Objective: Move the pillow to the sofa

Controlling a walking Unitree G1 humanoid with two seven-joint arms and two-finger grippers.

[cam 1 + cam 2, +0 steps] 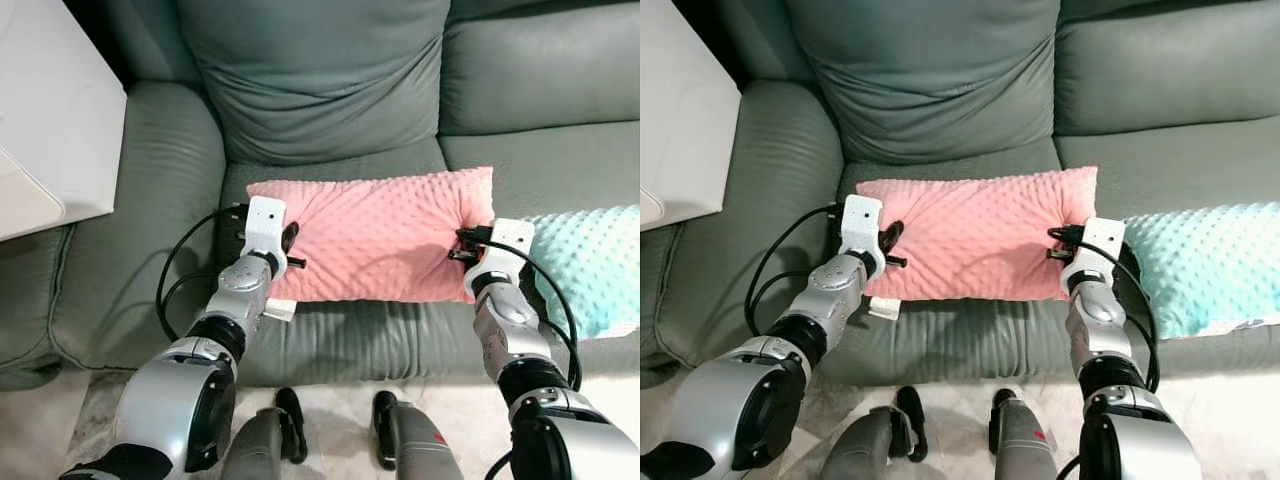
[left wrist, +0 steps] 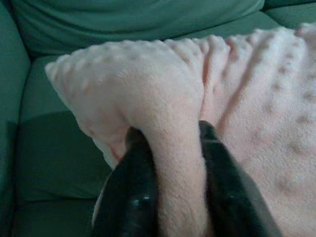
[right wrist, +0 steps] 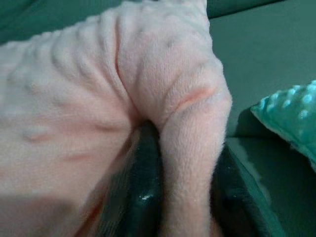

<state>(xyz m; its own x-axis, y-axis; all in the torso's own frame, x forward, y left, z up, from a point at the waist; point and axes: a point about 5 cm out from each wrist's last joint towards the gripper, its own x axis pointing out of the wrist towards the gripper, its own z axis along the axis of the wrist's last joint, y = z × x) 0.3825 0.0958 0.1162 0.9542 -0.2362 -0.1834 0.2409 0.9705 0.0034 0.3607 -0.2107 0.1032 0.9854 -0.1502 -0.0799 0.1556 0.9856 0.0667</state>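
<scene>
1. Grippers first: the left gripper is pinched on a fold of plush at the pink pillow's left end, its two black fingers closed with the fabric bunched between them.
2. The right gripper does the same at the pillow's right end, clamped on a thick ridge of fabric that bulges up between its fingers.
3. Pillow position: it is held flat a little above the sofa's seat cushion, long side facing the robot, below the grey-green back cushion and apart from it.
4. Just right of the pillow, a teal dotted pillow rests on the next seat; the two look close but not clearly touching.
5. Left of the pillow rises the sofa armrest, and beyond it a white surface.
6. Handling, as I judge it: light, soft and very squashy, with a nubbly fleece cover that should not slip. It sags in the middle, so end grips on gathered fabric, as now, suit it best.
7. The pillow seems still a little above the sofa; lowering it and letting go appear to be what remains.
</scene>
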